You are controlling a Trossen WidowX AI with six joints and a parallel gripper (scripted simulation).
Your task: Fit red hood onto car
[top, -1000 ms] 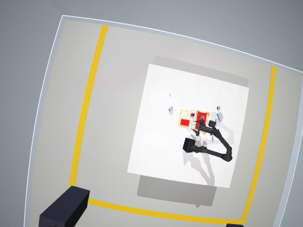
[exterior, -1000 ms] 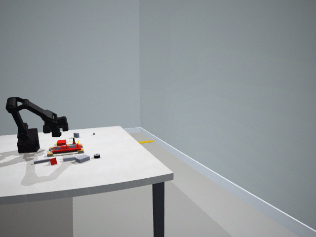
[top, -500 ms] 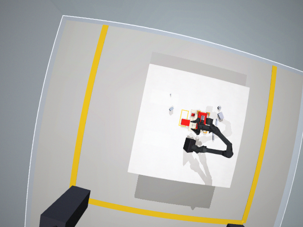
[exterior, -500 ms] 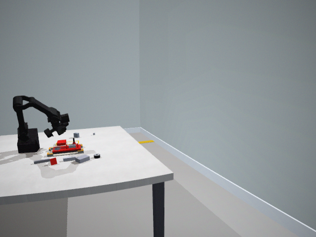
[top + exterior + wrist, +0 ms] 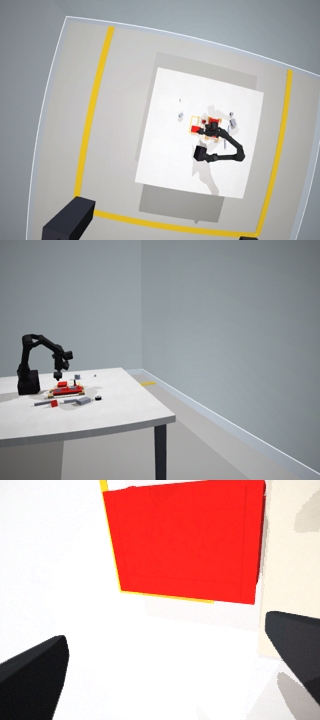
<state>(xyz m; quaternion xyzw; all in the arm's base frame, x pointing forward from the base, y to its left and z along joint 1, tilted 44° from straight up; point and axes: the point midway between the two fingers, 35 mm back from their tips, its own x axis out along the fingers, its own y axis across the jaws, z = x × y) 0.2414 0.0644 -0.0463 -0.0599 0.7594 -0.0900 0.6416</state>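
The red hood (image 5: 195,128) (image 5: 62,384) (image 5: 185,542) lies with a flat red face up, partly over the yellow outline and close beside the jig's beige plate. Its corner holes are hidden. The red chassis (image 5: 214,120) (image 5: 67,390) sits in the jig (image 5: 67,396) (image 5: 290,580), partly covered by my arm in the top view. The pegs are too small to tell. My gripper (image 5: 57,379) (image 5: 169,632) is open and empty, pointing down above the table. In the wrist view the hood lies beyond the fingertips, towards the top, and the right finger overlaps the beige plate's edge.
The yellow outline (image 5: 190,124) (image 5: 104,485) is beside the jig. A dark upright piece (image 5: 74,382) stands by the chassis. Around the jig are a wheel (image 5: 231,113) (image 5: 97,397), grey blocks (image 5: 232,122) (image 5: 77,376), grey bars (image 5: 225,144) and a small red block (image 5: 54,403).
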